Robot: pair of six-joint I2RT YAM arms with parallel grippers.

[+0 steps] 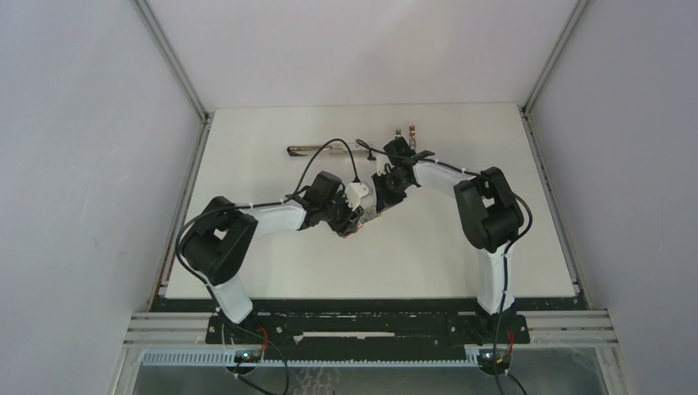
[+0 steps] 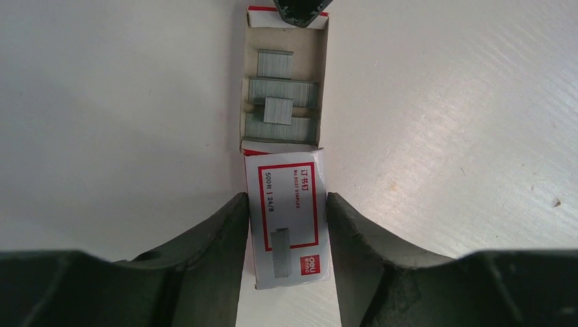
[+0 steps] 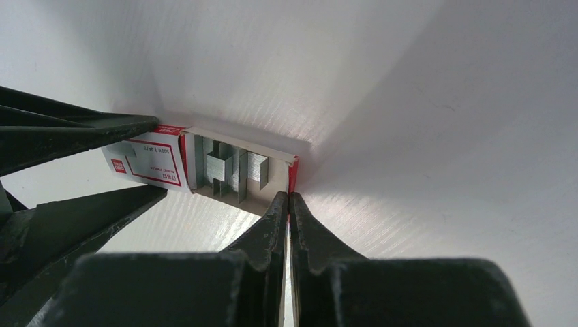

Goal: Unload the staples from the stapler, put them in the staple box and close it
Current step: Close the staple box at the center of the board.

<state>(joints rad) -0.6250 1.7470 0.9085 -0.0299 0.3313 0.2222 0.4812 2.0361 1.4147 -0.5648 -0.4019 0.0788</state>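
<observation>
A small white-and-red staple box (image 2: 286, 218) lies on the white table, and my left gripper (image 2: 286, 197) is shut on its sleeve from both sides. The box's inner tray (image 2: 322, 61) is slid out beyond the sleeve. In the tray lie the staples (image 2: 283, 92), several short silver-grey strips, also visible from the right wrist view as staples (image 3: 228, 170). My right gripper (image 3: 287, 196) is shut on the tray's far end wall, with a red edge showing between its tips. The stapler (image 1: 317, 150), long and thin, lies farther back on the table, apart from both grippers.
A small metal object (image 1: 409, 132) sits near the table's far edge, behind the right arm. Both arms meet over the middle of the table (image 1: 272, 271), the left gripper (image 1: 354, 224) just below the right gripper (image 1: 380, 202). Grey walls close in the sides.
</observation>
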